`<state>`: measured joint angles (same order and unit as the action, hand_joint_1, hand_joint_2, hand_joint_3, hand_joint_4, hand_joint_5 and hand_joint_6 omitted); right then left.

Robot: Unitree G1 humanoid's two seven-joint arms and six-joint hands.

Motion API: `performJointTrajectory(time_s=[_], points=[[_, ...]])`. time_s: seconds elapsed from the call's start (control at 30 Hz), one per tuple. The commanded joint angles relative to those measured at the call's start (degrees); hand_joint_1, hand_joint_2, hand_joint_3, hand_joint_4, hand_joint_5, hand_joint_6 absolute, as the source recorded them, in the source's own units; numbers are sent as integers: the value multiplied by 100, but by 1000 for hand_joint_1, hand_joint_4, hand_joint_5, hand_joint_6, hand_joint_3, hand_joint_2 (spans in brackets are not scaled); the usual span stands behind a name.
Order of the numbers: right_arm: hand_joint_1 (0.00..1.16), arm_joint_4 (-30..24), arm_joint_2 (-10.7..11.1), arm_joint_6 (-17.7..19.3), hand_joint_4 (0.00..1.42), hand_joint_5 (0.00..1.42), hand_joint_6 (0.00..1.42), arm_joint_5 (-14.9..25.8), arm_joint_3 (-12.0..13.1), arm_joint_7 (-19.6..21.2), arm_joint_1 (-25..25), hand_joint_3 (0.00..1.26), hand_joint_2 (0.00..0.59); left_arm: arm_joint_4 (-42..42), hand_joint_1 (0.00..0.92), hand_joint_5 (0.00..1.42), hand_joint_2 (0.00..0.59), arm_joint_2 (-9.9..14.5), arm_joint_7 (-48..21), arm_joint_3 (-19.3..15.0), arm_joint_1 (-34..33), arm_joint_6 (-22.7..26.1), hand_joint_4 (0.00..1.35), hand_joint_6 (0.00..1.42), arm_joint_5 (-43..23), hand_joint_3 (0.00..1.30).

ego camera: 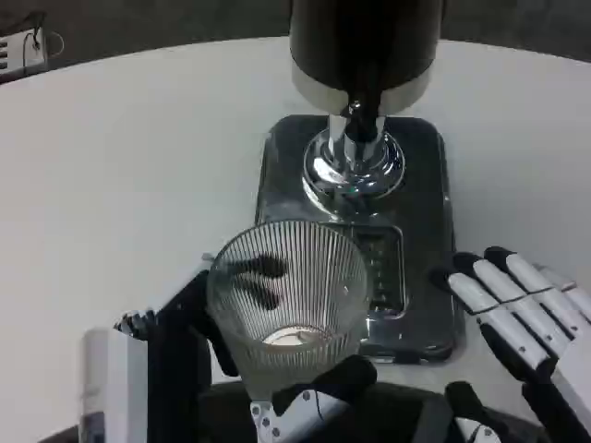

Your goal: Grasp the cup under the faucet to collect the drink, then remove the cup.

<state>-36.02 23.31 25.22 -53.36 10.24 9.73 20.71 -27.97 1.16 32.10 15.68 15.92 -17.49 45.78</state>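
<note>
Head view. A clear ribbed cup (288,297), flaring from a narrow base to a wide rim, held by the left hand (277,388) in front of and below the faucet (362,118); dark fingers show through the glass wall on the far side, and a thumb lies across the near side low on the body; the cup sits over the front edge of the drip tray (425,231), not yet under the spout. No liquid can be made out inside; the pale disc at the bottom is probably the base itself. Judged from its look, the cup is rigid, light while empty and noticeably heavier once filled, brittle if knocked against the metal; the ribbing should give the fingers some purchase, though the tapered wall invites slipping downward, so a hold around the lower to middle body, kept upright, seems the safest. The right hand (517,318) waits just beside the tray's right edge, holding nothing, fingers extended and slightly apart. The dispenser (365,41), dark with a chrome collar, stands at the tray's rear; the tray is glossy and dark with a slotted grille. All rests on a white table (120,166), smooth and matt; a dark floor lies beyond its curved far edge; a small pale object at the upper left is too unclear to name.
</note>
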Motion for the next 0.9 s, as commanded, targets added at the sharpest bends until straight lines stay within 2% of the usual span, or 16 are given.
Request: performJointTrajectory(time_s=[0.03,0.6,0.73,0.9], points=[[150,27,35,58,86,72,162,64,-10,-39,92,127,527,-69,771,1132,0,-30,27,32,66,-121,1038,1342,75,1048],[150,19,47,46,86,73,175,109,14,-43,134,127,527,-69,771,1144,0,-57,25,9,66,-88,1038,1326,93,1048],[150,4,37,34,86,73,177,115,33,-40,165,127,527,56,771,1144,0,-87,73,-100,-75,-23,1038,1325,82,1048],[150,-20,23,33,86,74,179,109,46,-42,228,127,527,505,771,1143,0,-151,206,-366,-624,93,1038,1325,72,1048]])
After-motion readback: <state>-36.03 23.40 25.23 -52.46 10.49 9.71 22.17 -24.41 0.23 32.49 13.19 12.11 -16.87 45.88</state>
